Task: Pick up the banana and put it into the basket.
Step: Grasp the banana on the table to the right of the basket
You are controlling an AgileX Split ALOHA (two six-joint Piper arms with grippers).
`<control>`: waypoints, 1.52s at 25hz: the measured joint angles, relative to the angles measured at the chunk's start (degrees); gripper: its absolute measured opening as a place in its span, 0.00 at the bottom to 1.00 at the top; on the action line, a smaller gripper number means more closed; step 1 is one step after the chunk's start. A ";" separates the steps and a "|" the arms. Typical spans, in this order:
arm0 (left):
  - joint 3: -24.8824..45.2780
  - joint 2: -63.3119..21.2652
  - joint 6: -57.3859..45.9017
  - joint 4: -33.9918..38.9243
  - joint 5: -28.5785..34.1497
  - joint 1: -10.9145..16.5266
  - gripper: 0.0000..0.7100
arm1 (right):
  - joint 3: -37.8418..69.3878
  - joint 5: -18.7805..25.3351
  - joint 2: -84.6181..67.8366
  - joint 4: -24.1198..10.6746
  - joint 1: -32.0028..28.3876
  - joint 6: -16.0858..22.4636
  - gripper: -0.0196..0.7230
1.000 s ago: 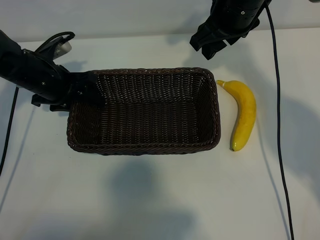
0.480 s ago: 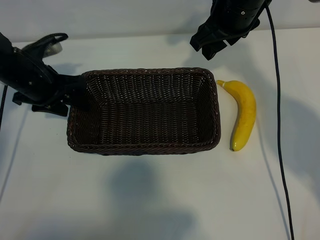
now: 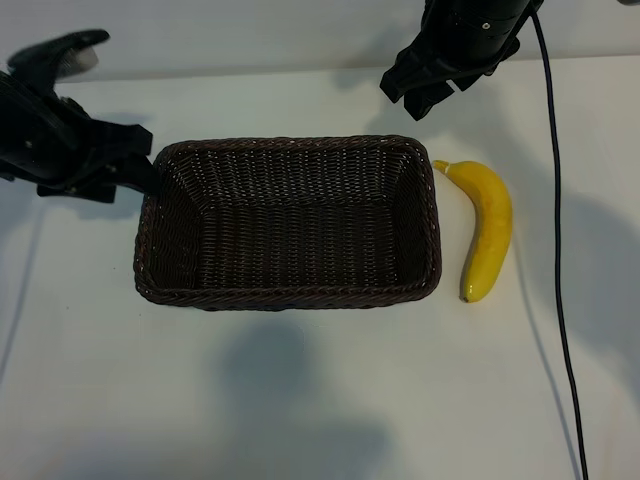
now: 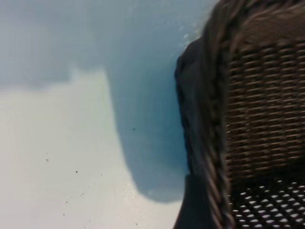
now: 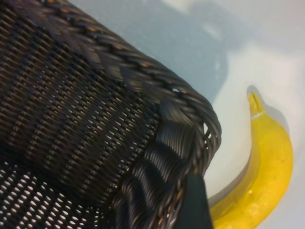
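Left gripper has backed off the dark brown woven wicker basket's rim, jaws open, empty

Right gripper, open, hovers near the curved yellow banana; a skewed grab could roll it away

The black left end effector, whose tips a second ago reached over the left end of the rectangular dark brown woven wicker basket and hid part of its braided rim, has pulled away to the left and upward; that rim now shows almost whole; the jaws stand wide apart.
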 joint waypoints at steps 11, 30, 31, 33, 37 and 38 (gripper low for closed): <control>0.00 -2.99 0.48 -0.65 1.19 0.00 0.83 | 0.00 0.32 0.00 0.00 0.00 0.46 0.80; 0.00 -2.99 3.45 -4.32 1.19 0.00 0.83 | 0.00 0.60 -0.31 -9.50 -0.28 7.06 0.80; 0.00 -2.99 3.45 -4.32 1.14 0.00 0.83 | 0.00 0.60 -0.70 -10.49 -0.59 7.76 0.80; 0.00 -2.99 3.49 -4.32 0.94 0.00 0.83 | 0.00 0.62 -1.86 -10.81 -1.48 8.56 0.80; 0.00 -2.99 3.49 -4.32 0.53 0.00 0.83 | 0.00 0.83 -4.66 -10.96 -3.23 8.94 0.80; 0.00 -2.99 3.49 -4.32 0.39 0.00 0.83 | 0.00 0.83 -5.21 -10.96 -3.58 9.05 0.80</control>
